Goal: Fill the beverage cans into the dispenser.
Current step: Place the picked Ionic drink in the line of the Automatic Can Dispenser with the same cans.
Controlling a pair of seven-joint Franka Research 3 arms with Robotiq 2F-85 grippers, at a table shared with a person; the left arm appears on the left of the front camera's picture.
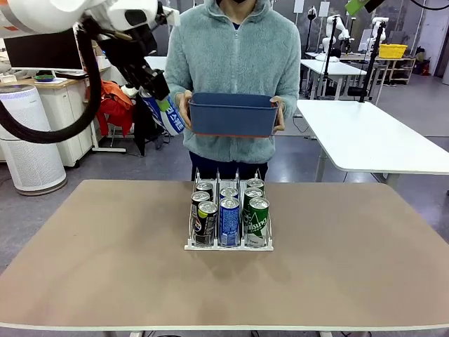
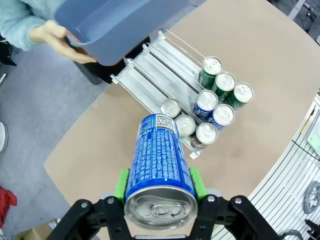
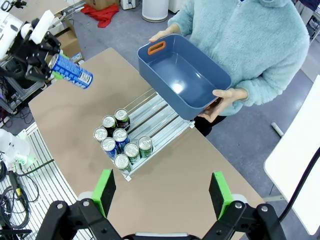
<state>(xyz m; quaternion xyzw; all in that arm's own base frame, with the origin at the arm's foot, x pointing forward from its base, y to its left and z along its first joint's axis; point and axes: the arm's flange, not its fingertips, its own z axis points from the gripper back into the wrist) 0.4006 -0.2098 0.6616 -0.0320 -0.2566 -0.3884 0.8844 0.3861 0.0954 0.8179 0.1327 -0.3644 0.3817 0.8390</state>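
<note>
The left gripper (image 2: 159, 192) pinches a blue can (image 1: 170, 116) high above the worktop's (image 1: 98, 253) left side, its long axis running along the fingers; the dispenser (image 1: 229, 245) lies below and to its right. Eight cans fill its front: three black-and-green, two blue, three green. The person's bin (image 1: 232, 115) looks empty. The right gripper (image 3: 162, 195) hangs spread, holding nothing.

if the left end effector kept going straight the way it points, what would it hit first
Judging by the left wrist view, the left end effector, shut on a blue can, points toward the dispenser, probably its nearest lane; depth is unclear.
</note>
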